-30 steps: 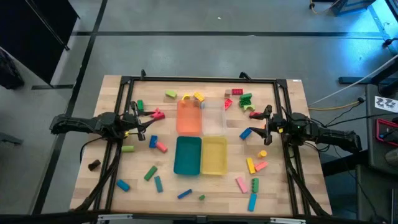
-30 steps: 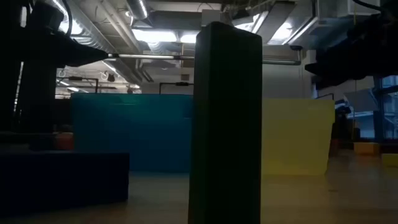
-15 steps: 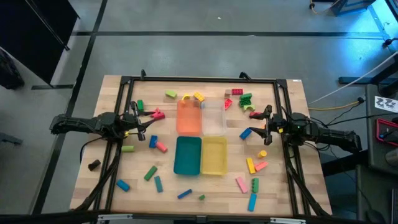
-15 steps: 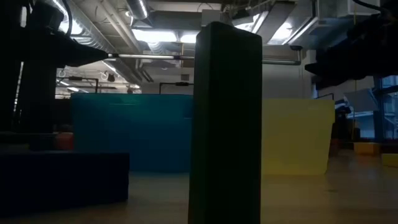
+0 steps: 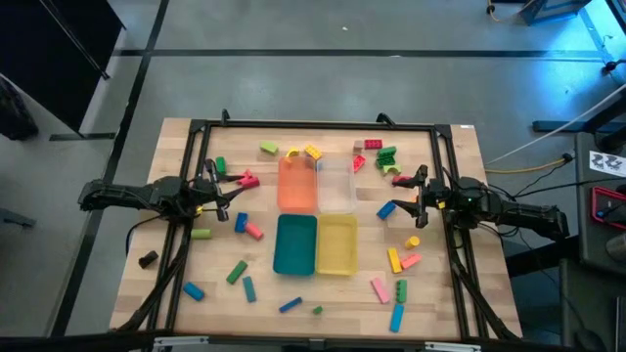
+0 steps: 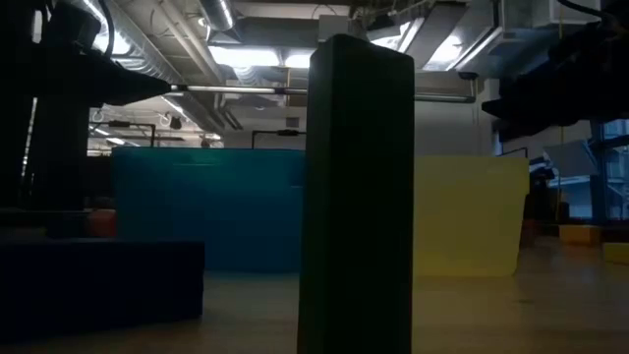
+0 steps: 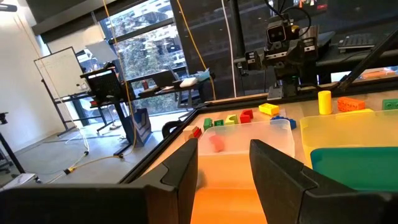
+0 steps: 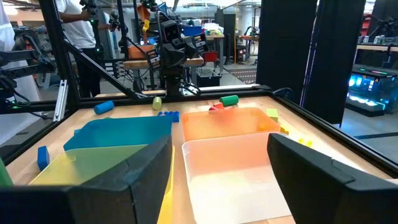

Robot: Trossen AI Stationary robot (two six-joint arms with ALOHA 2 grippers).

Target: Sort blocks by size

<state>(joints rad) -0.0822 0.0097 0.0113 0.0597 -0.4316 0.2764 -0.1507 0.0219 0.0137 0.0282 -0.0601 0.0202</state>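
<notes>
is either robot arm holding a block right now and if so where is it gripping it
Nothing is held. The left end effector and the right end effector both stand open with only bare space between their fingers, and every block lies on the table.

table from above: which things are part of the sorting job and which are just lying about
Part of the job:
- blocks scattered over the table
- orange tray, clear tray, teal tray, yellow tray
- left gripper and right gripper, both open, holding nothing

Lying about:
- dark object near the table's left edge
</notes>
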